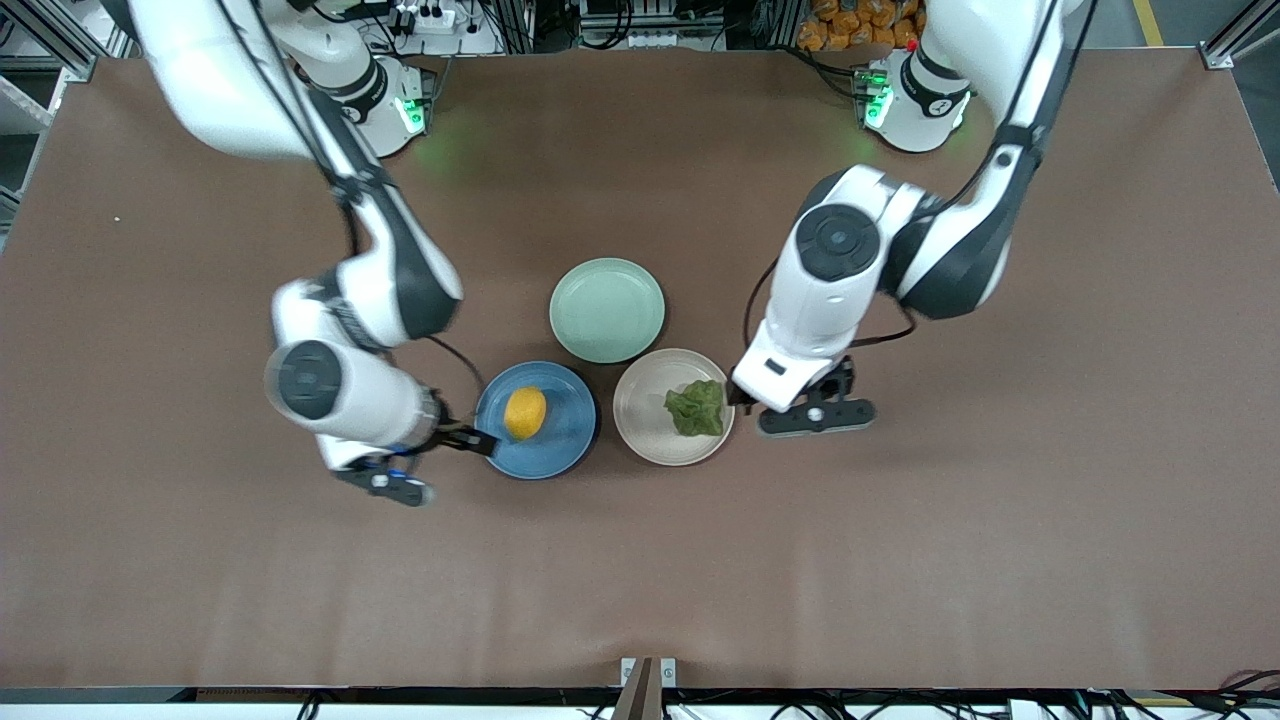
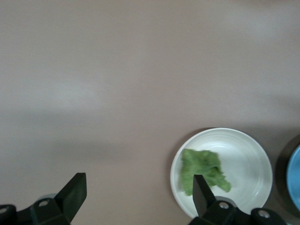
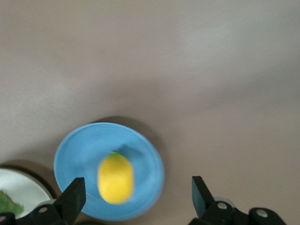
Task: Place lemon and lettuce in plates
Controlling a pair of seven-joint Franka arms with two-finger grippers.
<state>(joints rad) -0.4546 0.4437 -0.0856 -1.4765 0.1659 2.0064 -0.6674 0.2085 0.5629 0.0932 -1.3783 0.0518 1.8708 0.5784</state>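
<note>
Broadly, I see a brown tabletop (image 1: 640, 570) with three round plates grouped near its middle and my two arms reaching in from either end. Largest first: the right arm comes from its base and bends down beside the blue plate (image 1: 570, 440); the left arm does the same beside the beige-pink plate (image 1: 645, 435). An empty pale green plate (image 1: 607, 309) sits farther from the front camera than those two, touching neither as far as I can tell.

The lemon (image 1: 525, 413) rests in the blue plate, roughly at its centre. The lettuce (image 1: 696, 408) lies in the beige-pink plate, toward the rim nearest the left arm's end of the tabletop. Both task items look placed, so I judge the job essentially complete.

The right gripper (image 3: 136, 199) hangs over the blue plate's edge on the right arm's side, its fingers spread wide and holding nothing. The left gripper (image 2: 136, 197) hangs by the beige-pink plate's edge, likewise spread wide and empty. I read those wide, empty fingers as a release posture: each item lies free in its plate.
</note>
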